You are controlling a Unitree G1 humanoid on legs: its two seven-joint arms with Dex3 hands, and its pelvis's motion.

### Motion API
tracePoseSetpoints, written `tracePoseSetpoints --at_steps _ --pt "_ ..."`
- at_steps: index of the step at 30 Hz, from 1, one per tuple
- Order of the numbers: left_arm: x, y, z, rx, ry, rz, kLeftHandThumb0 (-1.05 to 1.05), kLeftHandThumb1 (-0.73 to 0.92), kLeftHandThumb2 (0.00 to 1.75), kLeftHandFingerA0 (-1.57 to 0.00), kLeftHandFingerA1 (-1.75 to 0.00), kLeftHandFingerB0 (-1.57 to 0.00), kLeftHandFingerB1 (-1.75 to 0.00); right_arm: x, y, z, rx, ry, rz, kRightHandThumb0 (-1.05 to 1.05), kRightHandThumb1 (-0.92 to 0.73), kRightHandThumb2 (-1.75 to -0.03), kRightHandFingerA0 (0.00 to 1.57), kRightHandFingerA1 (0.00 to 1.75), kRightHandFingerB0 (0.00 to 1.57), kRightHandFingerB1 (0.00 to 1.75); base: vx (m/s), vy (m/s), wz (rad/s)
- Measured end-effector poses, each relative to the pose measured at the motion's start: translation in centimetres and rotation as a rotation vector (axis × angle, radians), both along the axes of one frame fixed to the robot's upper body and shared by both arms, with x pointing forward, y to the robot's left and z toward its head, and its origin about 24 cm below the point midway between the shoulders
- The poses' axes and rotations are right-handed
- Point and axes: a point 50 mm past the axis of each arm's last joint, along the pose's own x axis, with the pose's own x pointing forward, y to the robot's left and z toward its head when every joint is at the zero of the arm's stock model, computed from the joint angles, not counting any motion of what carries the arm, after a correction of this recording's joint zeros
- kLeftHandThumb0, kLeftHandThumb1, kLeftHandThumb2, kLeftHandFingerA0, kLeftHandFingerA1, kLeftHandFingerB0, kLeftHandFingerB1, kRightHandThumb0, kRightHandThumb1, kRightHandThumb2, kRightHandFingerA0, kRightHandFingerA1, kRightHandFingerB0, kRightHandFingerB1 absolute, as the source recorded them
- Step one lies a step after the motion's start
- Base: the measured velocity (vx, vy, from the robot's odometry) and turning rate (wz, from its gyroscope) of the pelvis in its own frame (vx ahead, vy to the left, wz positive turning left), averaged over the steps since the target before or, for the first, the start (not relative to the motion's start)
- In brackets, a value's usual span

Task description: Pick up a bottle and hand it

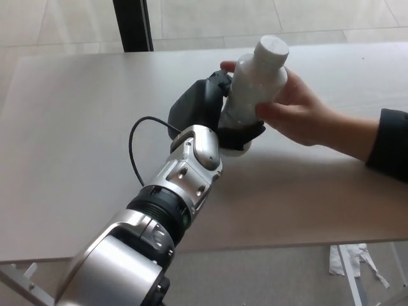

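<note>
A white plastic bottle (255, 86) with a white cap stands tilted above the table's middle, cap pointing up and to the right. My left hand (207, 111) is shut on the bottle's lower part, black fingers wrapped under its base. A person's hand (299, 108) reaches in from the right and closes around the bottle's upper body, so both hands hold it at once. My right hand does not show.
The pale table (76, 127) fills most of the view; its front edge runs along the bottom. A black cable (135, 137) loops beside my left wrist. A dark post (132, 24) stands behind the table. Paper scraps (357, 261) lie on the floor at lower right.
</note>
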Motion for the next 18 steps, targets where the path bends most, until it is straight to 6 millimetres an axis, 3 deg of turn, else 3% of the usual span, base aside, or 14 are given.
tracePoseSetpoints --at_steps 1,2,4,8,10,11,12,14,15,16,17,18 --pt "0.1 -0.1 0.1 0.004 -0.003 -0.002 -0.14 0.81 0.64 -0.73 -1.75 -0.64 -1.55 0.0 0.0 0.0 0.001 -0.001 0.000 -0.63 -0.58 -0.60 0.49 0.76 0.39 0.60 0.00 0.000 0.00" --pt "0.2 -0.1 0.4 0.009 -0.008 -0.005 -0.14 0.81 0.64 -0.73 -1.75 -0.64 -1.55 0.1 0.0 0.0 0.003 -0.001 -0.001 -0.63 -0.58 -0.60 0.49 0.76 0.39 0.60 0.00 0.000 0.00" --pt "0.4 -0.4 0.8 0.020 -0.021 -0.015 -0.14 0.80 0.66 -0.76 -1.60 -0.70 -1.28 0.1 0.0 -0.1 0.005 -0.002 0.000 -0.64 -0.59 -0.60 0.47 0.77 0.37 0.60 0.00 0.000 0.00" --pt "0.6 -0.9 1.6 0.052 -0.040 -0.035 -0.15 0.76 0.71 -0.79 -1.41 -0.77 -1.09 0.3 0.0 -0.1 0.005 -0.006 0.004 -0.65 -0.60 -0.59 0.48 0.76 0.37 0.60 0.00 0.000 0.00" --pt "0.7 -1.1 1.8 0.070 -0.048 -0.046 -0.15 0.72 0.61 -0.79 -1.07 -0.76 -0.73 0.3 0.0 -0.1 0.005 -0.007 0.005 -0.63 -0.59 -0.59 0.50 0.75 0.41 0.60 0.00 0.000 0.00" --pt "0.7 -1.2 1.8 0.076 -0.050 -0.049 -0.15 0.71 0.61 -0.77 -0.92 -0.75 -0.66 0.3 0.0 -0.1 0.005 -0.007 0.006 -0.62 -0.60 -0.59 0.50 0.74 0.39 0.59 0.00 0.000 0.00" --pt "0.7 -1.3 1.9 0.083 -0.052 -0.053 -0.18 0.73 0.61 -0.82 -0.93 -0.65 -0.63 0.4 0.0 0.0 0.005 -0.008 0.006 -0.61 -0.59 -0.61 0.50 0.74 0.39 0.60 0.00 0.000 0.00" --pt "0.8 -1.5 2.2 0.092 -0.056 -0.059 -0.18 0.73 0.61 -0.82 -0.93 -0.65 -0.63 0.4 0.0 0.0 0.004 -0.009 0.006 -0.61 -0.59 -0.61 0.50 0.74 0.39 0.60 0.00 0.000 0.00" --pt "0.8 -1.6 2.3 0.094 -0.058 -0.061 -0.38 0.65 0.59 -0.75 -1.17 -0.14 -0.40 0.4 0.0 0.0 0.004 -0.009 0.006 -0.59 -0.59 -0.62 0.48 0.76 0.38 0.60 0.00 0.000 0.00" --pt "0.9 -1.7 2.5 0.094 -0.055 -0.064 -0.56 0.57 0.57 -0.35 -0.79 0.00 0.00 0.4 0.0 0.0 0.004 -0.009 0.006 -0.61 -0.60 -0.62 0.49 0.77 0.40 0.62 0.00 0.000 0.00" --pt "1.0 -1.8 2.8 0.092 -0.050 -0.069 -0.68 0.47 0.76 -0.01 -0.38 0.00 0.00 0.4 0.0 0.0 0.004 -0.009 0.006 -0.58 -0.57 -0.64 0.48 0.77 0.42 0.62 0.00 0.000 0.00" --pt "1.1 -1.9 3.1 0.090 -0.045 -0.077 -0.91 0.43 0.73 0.00 -0.16 0.00 0.00 0.4 0.1 0.0 0.004 -0.008 0.005 -0.60 -0.57 -0.63 0.48 0.77 0.42 0.62 0.00 0.000 0.00"
